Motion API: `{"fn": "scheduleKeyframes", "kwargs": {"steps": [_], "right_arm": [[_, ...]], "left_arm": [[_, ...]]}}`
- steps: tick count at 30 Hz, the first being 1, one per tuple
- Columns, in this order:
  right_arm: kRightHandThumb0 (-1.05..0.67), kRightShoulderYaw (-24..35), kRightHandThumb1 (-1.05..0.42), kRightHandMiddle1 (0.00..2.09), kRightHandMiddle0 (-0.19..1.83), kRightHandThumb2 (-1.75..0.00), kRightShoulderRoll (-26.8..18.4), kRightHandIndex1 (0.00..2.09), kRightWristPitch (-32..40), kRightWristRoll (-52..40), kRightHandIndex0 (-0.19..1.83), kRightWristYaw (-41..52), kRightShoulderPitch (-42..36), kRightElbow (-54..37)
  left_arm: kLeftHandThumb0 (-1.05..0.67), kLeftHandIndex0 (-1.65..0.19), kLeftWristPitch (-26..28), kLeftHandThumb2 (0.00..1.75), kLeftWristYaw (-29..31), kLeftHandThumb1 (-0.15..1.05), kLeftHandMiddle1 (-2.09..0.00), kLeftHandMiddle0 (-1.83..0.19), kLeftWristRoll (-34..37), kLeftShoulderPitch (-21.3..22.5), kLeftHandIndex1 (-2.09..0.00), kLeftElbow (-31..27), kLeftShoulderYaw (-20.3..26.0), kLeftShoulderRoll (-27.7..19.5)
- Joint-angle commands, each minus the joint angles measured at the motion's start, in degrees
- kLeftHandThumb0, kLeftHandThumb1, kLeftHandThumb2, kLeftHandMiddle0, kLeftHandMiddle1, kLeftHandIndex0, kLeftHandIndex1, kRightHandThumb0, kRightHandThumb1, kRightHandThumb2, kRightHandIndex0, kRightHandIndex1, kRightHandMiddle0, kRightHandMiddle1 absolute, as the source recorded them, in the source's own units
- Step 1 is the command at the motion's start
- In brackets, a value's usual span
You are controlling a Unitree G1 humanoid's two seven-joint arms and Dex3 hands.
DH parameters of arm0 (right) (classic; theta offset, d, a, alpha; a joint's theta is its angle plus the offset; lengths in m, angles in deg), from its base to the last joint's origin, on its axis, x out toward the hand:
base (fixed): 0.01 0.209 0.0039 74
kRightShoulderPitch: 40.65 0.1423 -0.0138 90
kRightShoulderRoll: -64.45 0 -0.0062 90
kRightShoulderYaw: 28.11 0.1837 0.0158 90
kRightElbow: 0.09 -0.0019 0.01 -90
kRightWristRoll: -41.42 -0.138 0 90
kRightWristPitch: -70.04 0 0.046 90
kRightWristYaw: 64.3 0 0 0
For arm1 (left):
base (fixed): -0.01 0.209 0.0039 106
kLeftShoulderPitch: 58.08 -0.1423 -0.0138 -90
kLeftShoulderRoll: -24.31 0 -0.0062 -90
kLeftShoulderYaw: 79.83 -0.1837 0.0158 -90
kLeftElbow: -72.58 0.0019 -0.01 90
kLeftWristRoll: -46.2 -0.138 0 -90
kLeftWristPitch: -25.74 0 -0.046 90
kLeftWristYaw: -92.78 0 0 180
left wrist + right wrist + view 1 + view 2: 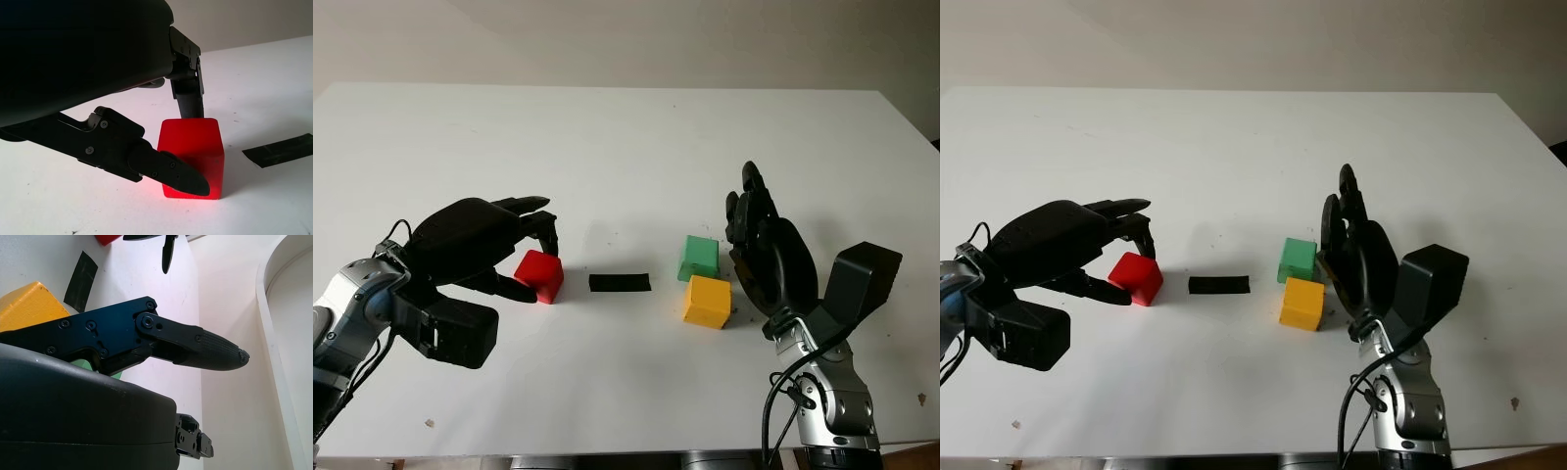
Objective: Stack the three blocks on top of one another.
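A red block [539, 276] stands on the white table at the left. My left hand [538, 271] is curled over it, with the thumb [171, 171] against its near face and a finger [188, 98] down behind its far face. A green block [699, 257] and a yellow block [707, 301] sit side by side right of centre, the yellow one nearer to me and touching or almost touching the green. My right hand [744, 211] stands upright just right of these two blocks, open and holding nothing.
A short strip of black tape [620, 283] lies flat on the table [607, 137] between the red block and the green and yellow pair. The table's front edge runs close below both arms.
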Motion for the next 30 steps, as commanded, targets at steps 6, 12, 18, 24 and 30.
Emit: {"fn": "scheduleKeyframes", "kwargs": {"steps": [6, 12, 18, 24, 30], "right_arm": [[-0.72, 0.2, -1.05, 0.04, -0.19, -0.69, -0.6, 0.0, -0.6, 0.2, -0.19, 0.0, 0.4, -0.8], [-0.72, 0.2, -1.05, 0.02, -0.19, -0.68, -0.8, 0.0, -0.5, 0.0, -0.19, 0.5, 0.7, -0.6], [-0.72, 0.2, -1.05, 0.02, -0.19, -0.67, -0.9, 0.0, -0.2, 0.0, -0.19, 0.6, 1.1, -0.4], [-0.73, -0.4, -1.05, 0.0, -0.19, -0.67, -0.9, 0.0, -0.4, 0.5, -0.19, 0.8, 1.8, 0.6], [-0.73, -0.8, -1.05, 0.01, -0.19, -0.66, -0.6, 0.0, 0.7, 0.7, -0.19, 0.2, 2.0, -0.2]], "left_arm": [[-0.44, -0.17, -2.5, 0.1, -2.3, 1.05, -0.09, -0.22, -3.8, 1.3, -1.56, 0.8, -0.4, -1.5], [-0.44, -0.16, -2.5, 0.11, -1.5, 1.05, -0.1, -0.25, 0.1, 1.4, -1.56, -0.7, 1.0, -0.2], [-0.46, -0.2, -0.6, 0.07, 1.3, 1.04, -0.1, -0.27, 3.7, 3.5, -1.55, -5.3, 1.2, 0.7], [-0.45, -0.25, 1.2, 0.05, 4.4, 1.02, -0.1, -0.29, 2.4, 10.2, -1.53, -5.4, -2.0, 3.5], [-0.45, -0.31, 8.4, 0.05, 9.3, 0.99, -0.12, -0.33, 5.9, 14.0, -1.54, -5.6, -4.4, 10.5]]}}
